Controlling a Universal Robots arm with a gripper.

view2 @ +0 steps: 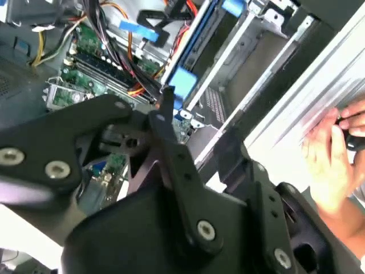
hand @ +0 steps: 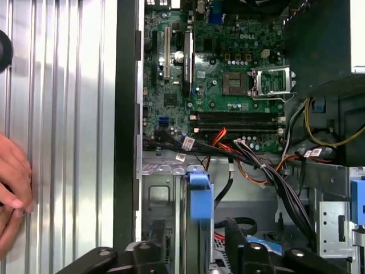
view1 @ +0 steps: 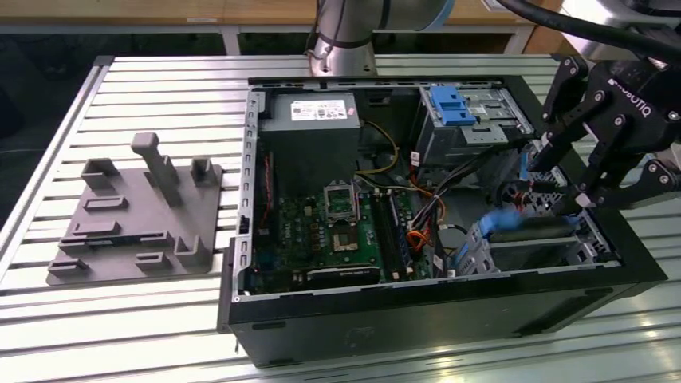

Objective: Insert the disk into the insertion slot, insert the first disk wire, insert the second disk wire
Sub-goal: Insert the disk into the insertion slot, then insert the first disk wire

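Gripper (view1: 553, 199) hangs over the near corner of the open computer case (view1: 426, 319), at the exterior view's right. Its fingers (hand: 239, 246) are spread either side of the disk (hand: 198, 197) and, as far as I can make out, aren't touching it. The disk stands on edge inside the insertion slot (hand: 162, 193), blue handle end up. A bundle of wires (hand: 285, 197) runs just beside it. A person's hand (hand: 11, 194) rests on the table (hand: 68, 114).

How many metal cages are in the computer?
2: a taller grey metal cage with a blue clip, nearer the arm's base, and a low silvery sheet-metal cage below the black pincer. Cables may hide others.
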